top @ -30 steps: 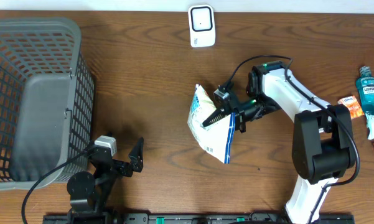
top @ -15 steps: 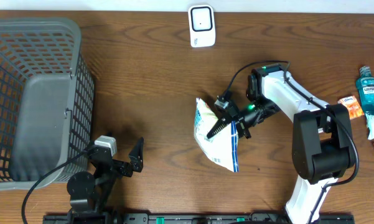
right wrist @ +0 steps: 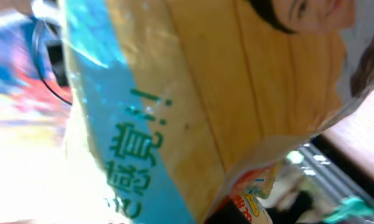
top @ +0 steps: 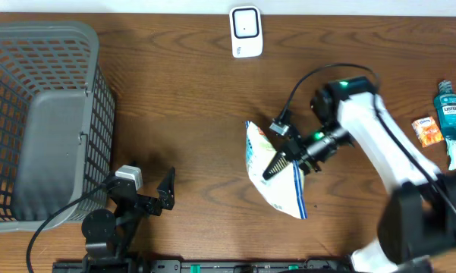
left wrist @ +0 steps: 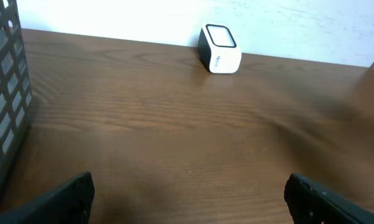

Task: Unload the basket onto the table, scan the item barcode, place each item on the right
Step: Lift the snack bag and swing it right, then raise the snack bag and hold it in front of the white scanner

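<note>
Right tool (top: pixel 275 162) carried snack bag (top: pixel 278 191) rightward, farther from scanner (top: pixel 246 31).

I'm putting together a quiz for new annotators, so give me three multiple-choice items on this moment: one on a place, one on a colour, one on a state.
1. Where on the table does the scanner stand? A) far edge B) near edge C) middle
2. What colour is the basket? A) red B) grey C) white
3. How is the right gripper? A) open, empty B) shut on the bag C) open around the bag

Answers: 1 A, it stands by the wall; 2 B, its mesh walls are grey; 3 B, its fingers pinch the bag.
</note>
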`<action>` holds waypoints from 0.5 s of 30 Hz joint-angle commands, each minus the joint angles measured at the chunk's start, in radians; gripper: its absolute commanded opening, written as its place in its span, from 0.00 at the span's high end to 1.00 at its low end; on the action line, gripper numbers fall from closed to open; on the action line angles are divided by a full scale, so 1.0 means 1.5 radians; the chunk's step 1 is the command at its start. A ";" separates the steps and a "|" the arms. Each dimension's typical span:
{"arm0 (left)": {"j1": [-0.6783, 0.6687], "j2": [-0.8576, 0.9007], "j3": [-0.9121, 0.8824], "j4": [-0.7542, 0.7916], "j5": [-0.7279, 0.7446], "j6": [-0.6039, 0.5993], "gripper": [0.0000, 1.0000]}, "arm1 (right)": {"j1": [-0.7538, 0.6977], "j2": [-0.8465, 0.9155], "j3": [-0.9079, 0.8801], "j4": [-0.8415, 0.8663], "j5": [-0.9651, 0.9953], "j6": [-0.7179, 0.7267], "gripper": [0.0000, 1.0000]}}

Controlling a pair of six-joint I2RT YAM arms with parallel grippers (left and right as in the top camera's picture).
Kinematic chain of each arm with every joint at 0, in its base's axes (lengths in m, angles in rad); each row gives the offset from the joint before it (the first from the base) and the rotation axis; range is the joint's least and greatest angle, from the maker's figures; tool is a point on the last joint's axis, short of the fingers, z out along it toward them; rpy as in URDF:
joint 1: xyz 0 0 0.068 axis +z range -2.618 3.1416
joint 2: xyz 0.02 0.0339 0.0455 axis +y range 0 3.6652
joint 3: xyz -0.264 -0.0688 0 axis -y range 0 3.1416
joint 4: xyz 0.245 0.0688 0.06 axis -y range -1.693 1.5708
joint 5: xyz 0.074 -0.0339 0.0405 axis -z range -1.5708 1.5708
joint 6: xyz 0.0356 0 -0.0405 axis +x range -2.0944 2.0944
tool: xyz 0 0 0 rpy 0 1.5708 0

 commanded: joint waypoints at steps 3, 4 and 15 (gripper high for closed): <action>0.003 -0.001 -0.013 -0.008 -0.001 -0.004 0.02 | 0.014 -0.132 0.004 0.074 0.076 -0.030 0.99; 0.003 -0.001 -0.013 -0.008 -0.001 -0.004 0.02 | 0.018 -0.151 0.004 0.100 0.083 -0.030 0.99; 0.003 -0.001 -0.013 -0.008 -0.001 -0.004 0.03 | 0.055 -0.194 0.004 0.377 0.539 0.437 0.98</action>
